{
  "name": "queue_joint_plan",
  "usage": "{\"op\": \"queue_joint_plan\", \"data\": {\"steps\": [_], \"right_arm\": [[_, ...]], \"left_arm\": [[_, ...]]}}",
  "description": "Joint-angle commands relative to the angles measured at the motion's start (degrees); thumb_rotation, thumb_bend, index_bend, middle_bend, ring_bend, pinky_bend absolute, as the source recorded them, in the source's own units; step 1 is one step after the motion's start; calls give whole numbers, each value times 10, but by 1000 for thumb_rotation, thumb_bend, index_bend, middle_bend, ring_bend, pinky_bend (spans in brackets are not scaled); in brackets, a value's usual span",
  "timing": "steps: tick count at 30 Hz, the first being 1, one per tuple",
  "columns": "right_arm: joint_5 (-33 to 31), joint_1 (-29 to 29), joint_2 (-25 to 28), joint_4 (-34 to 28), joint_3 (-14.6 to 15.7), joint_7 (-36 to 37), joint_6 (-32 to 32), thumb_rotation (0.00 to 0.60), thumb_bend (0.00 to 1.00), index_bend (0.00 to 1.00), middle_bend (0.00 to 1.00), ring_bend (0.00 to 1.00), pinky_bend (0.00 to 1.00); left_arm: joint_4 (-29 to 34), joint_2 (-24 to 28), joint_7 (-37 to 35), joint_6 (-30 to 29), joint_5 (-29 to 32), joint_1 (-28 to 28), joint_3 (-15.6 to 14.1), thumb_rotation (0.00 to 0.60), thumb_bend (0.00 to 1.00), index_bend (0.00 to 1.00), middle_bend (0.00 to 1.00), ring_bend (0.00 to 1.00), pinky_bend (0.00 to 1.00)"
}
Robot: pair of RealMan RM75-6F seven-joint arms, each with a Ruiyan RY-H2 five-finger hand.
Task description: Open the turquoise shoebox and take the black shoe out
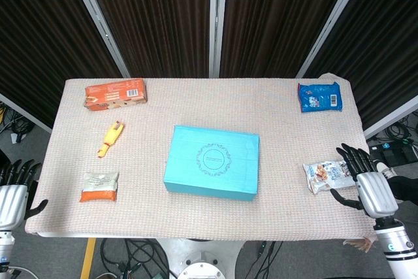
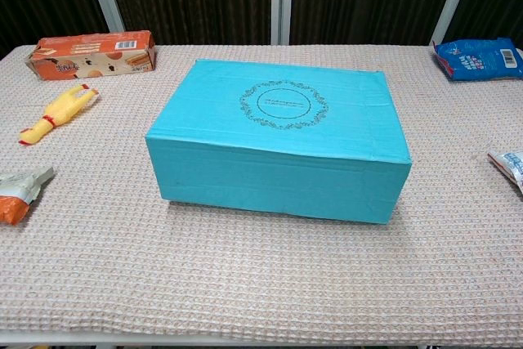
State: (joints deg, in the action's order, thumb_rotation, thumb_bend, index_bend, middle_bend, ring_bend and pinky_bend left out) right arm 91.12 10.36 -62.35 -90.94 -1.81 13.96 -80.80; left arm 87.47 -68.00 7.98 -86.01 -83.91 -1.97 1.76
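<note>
The turquoise shoebox lies closed in the middle of the table, its lid printed with a round ornament. No black shoe is visible; the box hides its inside. My left hand hangs off the table's left edge, fingers apart and empty. My right hand hovers at the right edge, fingers spread, holding nothing, next to a white snack packet. Neither hand appears in the chest view.
An orange box and a yellow rubber chicken sit at the left, with an orange-white packet nearer. A blue cookie pack lies far right, a white snack packet near right.
</note>
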Motion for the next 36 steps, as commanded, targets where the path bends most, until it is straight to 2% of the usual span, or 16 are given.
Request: {"op": "queue_joint_plan", "data": {"steps": [1, 11, 15, 18, 22, 27, 30, 36], "right_arm": [[-2, 2, 0, -1, -1, -1, 4, 600, 155, 0, 0, 0, 0], [9, 17, 1, -3, 2, -7, 24, 600, 154, 0, 0, 0, 0], [19, 54, 5, 3, 3, -23, 78, 600, 154, 0, 0, 0, 0], [19, 94, -4, 18, -8, -35, 128, 600, 154, 0, 0, 0, 0], [13, 151, -52, 69, -30, -60, 186, 600, 134, 0, 0, 0, 0], [13, 205, -136, 157, -46, -84, 221, 600, 34, 0, 0, 0, 0], [20, 224, -192, 218, -49, -82, 214, 600, 0, 0, 0, 0, 0], [30, 245, -279, 321, -47, -37, 183, 600, 0, 0, 0, 0, 0]], "left_arm": [[-3, -3, -1, -1, 1, 0, 1, 600, 160, 147, 106, 44, 55], [-8, -7, -5, -4, 0, 0, 2, 600, 160, 150, 106, 44, 55], [-6, -5, -7, -7, -2, 1, 2, 600, 160, 153, 106, 44, 55], [-3, -5, -8, -12, -4, 3, 1, 600, 159, 154, 106, 44, 55], [2, -3, -7, -15, -5, 7, -1, 600, 160, 155, 106, 44, 55], [8, 0, -9, -21, -6, 10, -1, 600, 160, 155, 106, 45, 55], [11, 2, -11, -19, -5, 11, -3, 600, 160, 155, 106, 44, 55], [8, 3, -23, -20, -4, 14, -3, 600, 160, 161, 106, 44, 56]]}}
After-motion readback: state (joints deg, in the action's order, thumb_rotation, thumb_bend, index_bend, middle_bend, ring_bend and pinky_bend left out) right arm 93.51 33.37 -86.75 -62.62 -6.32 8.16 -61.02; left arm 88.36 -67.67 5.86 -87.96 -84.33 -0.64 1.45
